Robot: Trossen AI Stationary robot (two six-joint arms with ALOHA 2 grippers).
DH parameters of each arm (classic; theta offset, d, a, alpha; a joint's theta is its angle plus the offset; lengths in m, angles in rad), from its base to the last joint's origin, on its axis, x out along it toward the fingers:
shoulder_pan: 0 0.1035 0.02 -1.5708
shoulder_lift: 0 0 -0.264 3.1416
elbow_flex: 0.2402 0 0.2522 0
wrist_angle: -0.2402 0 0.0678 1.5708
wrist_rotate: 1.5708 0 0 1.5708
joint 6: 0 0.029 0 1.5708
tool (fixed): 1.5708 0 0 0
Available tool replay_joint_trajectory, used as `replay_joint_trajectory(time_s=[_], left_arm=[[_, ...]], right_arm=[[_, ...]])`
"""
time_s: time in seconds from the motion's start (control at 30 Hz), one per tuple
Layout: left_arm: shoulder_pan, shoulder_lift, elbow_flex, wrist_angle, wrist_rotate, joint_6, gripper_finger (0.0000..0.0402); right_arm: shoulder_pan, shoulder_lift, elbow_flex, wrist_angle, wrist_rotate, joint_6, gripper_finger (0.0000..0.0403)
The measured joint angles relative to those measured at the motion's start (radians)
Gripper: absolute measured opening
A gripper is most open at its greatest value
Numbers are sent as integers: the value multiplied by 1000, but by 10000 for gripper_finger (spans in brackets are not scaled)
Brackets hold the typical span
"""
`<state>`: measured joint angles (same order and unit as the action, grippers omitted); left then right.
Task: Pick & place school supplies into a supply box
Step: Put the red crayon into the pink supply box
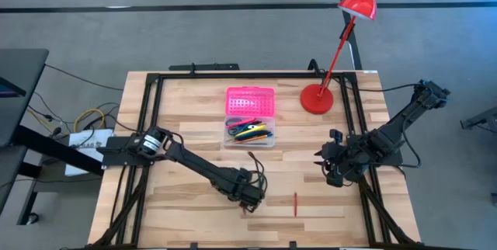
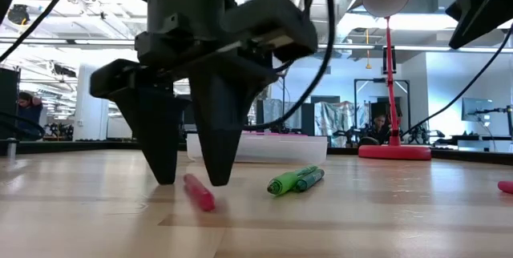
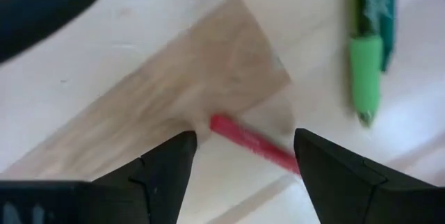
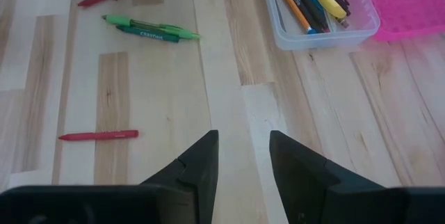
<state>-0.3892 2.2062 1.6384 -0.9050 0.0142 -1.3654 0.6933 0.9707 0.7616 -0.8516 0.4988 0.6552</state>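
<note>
A pink-red marker (image 3: 250, 140) lies flat on the wooden table near its front edge. My left gripper (image 3: 243, 165) points down over it, open, with one finger on either side of the marker (image 2: 199, 191) and its tips just above the wood; I see no touch. Two green markers (image 2: 295, 180) lie side by side just beyond it. A red pencil (image 4: 97, 136) lies alone to the right. The supply box (image 1: 250, 132), a clear base with its pink lid (image 1: 250, 101) swung open behind it, holds several pens. My right gripper (image 4: 243, 147) hangs open above the table's right side.
A red desk lamp (image 1: 317, 98) stands at the back right, its head reaching past the far edge. A black frame runs around the table's edges (image 1: 147, 110). Bare wood lies between the supply box and the loose markers.
</note>
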Motion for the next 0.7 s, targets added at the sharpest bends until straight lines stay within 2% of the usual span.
replay_joint_trajectory(time_s=[0.1, 0.2, 0.37, 0.7], left_arm=[[4, 0, -25, 16, 32, -109, 249], [6, -5, -50, 85, 67, -164, 249], [8, -5, -52, 98, 122, -263, 249], [-29, -2, -45, 119, 169, -392, 249]], right_arm=[[0, 0, 0, 0, 0, 2, 121], [0, 0, 0, 0, 0, 7, 121], [0, 0, 0, 0, 0, 7, 121], [0, 0, 0, -2, -2, 26, 121]])
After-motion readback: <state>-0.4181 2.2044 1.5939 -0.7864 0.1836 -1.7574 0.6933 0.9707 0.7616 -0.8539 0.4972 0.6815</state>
